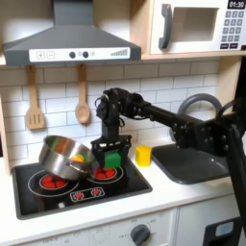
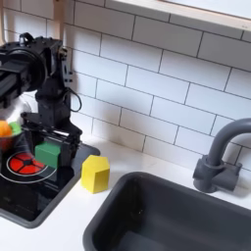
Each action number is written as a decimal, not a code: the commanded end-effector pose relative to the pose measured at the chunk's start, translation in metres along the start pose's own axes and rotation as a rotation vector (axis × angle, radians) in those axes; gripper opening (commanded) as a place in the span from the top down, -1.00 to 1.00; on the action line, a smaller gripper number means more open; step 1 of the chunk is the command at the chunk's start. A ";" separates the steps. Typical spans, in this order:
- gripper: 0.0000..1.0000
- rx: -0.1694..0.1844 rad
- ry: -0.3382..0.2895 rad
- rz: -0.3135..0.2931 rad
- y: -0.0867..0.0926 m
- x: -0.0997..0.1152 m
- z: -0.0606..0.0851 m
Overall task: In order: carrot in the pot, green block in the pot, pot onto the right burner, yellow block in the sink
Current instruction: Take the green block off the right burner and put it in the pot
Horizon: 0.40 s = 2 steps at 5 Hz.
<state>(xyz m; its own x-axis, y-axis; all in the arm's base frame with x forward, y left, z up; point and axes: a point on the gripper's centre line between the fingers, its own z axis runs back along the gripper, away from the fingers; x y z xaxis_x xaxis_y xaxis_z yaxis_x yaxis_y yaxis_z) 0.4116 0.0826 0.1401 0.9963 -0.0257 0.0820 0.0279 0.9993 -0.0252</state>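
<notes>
Gripper (image 1: 112, 144) narrowed around green block (image 2: 46, 153) on the right burner (image 2: 27, 167), tilted pot (image 1: 63, 157) holding carrot (image 1: 77, 159) just beside, yellow block (image 2: 95, 173) between burner and sink (image 2: 176, 221).

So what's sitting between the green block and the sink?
The yellow block sits on the white counter between the green block and the sink, clearest in the second exterior view. Nothing else lies there.

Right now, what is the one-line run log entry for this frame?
gripper: over green block, grip unclear | carrot: in pot | green block: on right burner | yellow block: on counter | sink: empty
</notes>
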 end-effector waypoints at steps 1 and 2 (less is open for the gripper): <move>1.00 -0.006 -0.009 0.005 0.002 0.001 0.002; 1.00 -0.005 -0.015 -0.011 -0.001 0.001 0.006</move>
<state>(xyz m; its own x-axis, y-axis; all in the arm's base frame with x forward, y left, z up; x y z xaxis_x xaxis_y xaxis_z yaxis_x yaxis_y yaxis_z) 0.4109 0.0821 0.1400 0.9961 -0.0357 0.0809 0.0383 0.9988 -0.0309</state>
